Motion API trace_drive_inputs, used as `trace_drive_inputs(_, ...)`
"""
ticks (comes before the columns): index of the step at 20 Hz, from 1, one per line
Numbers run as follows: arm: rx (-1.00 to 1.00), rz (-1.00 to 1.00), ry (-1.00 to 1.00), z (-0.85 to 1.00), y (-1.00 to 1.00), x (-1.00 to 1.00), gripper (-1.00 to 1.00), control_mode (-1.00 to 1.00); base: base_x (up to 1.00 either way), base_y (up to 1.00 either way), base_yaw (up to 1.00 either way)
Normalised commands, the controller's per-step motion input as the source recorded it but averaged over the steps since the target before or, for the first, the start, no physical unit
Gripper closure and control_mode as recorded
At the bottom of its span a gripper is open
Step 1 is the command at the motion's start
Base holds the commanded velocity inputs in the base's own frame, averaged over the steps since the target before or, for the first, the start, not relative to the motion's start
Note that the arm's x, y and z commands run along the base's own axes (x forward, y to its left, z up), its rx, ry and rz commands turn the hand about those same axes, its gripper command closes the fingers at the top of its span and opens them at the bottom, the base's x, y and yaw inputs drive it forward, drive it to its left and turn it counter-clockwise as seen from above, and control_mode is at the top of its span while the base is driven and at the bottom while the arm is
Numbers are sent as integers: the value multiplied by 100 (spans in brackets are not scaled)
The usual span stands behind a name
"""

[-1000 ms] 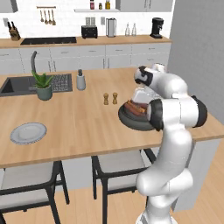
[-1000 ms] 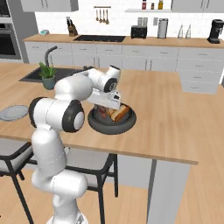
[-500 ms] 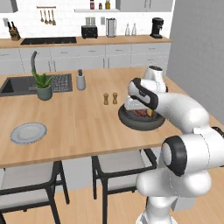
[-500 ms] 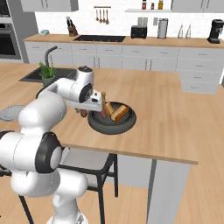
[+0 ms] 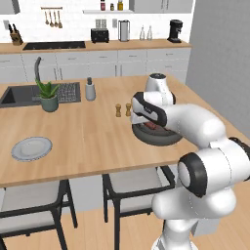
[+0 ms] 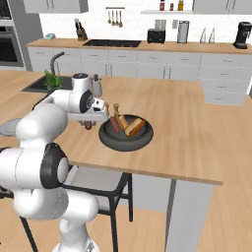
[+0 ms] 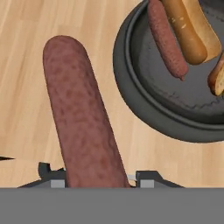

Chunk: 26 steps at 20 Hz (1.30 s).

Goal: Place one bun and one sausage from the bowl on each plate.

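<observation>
My claw [image 7: 97, 177] is clamped on 1 sausage [image 7: 81, 118], a fat, mottled red-brown cylinder with a rounded tip, over the pale wooden counter [image 7: 26, 87]. Just beside it sits the thick-rimmed, matte dark bowl [image 7: 144, 109], holding a slimmer sausage [image 7: 166, 37] and glossy tan buns [image 7: 192, 26].

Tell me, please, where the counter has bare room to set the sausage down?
Bare wood lies between the plate and the dark bowl, in front of the shakers. It is clear of the sink, plant and dispenser.
</observation>
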Motion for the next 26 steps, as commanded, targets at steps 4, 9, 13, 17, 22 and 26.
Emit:
trace_drive_inputs(4,0,-1,0,1,0,3,100,-100,0,0,0)
trace_drive_inputs(9,0,0,0,0,0,0,100,100,-7,38,-2)
trace_drive_inputs(13,0,0,0,0,0,0,100,100,-21,92,-10)
trace_drive_inputs(17,0,0,0,0,0,0,100,100,-29,99,-16)
trace_drive_inputs(22,0,0,0,0,0,0,100,100,-29,100,-19)
trace_drive_inputs(26,0,0,0,0,0,0,100,100,-3,90,-12)
